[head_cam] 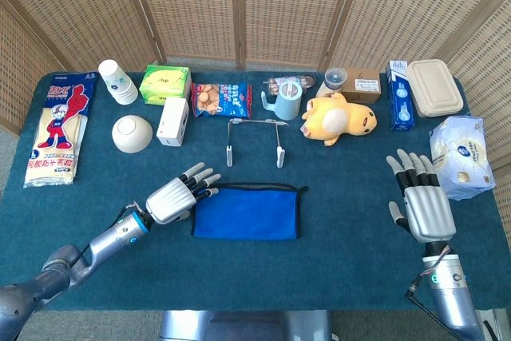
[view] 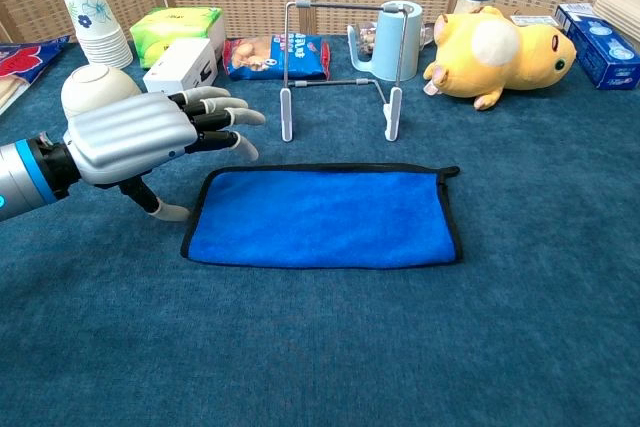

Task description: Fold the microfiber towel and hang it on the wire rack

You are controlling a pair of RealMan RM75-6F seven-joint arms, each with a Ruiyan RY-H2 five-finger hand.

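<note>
The blue microfiber towel lies flat on the table, folded to a rectangle with a black edge. Behind it stands the wire rack, bare. My left hand hovers open, palm down, just beyond the towel's left end, fingers spread over its far left corner. At the table's right side, well away from the towel, my right hand is open with fingers spread; it holds nothing and shows only in the head view.
Along the back stand paper cups, a green tissue box, a white box, a bowl, a snack bag, a light blue mug and a yellow plush toy. A white packet lies beside my right hand.
</note>
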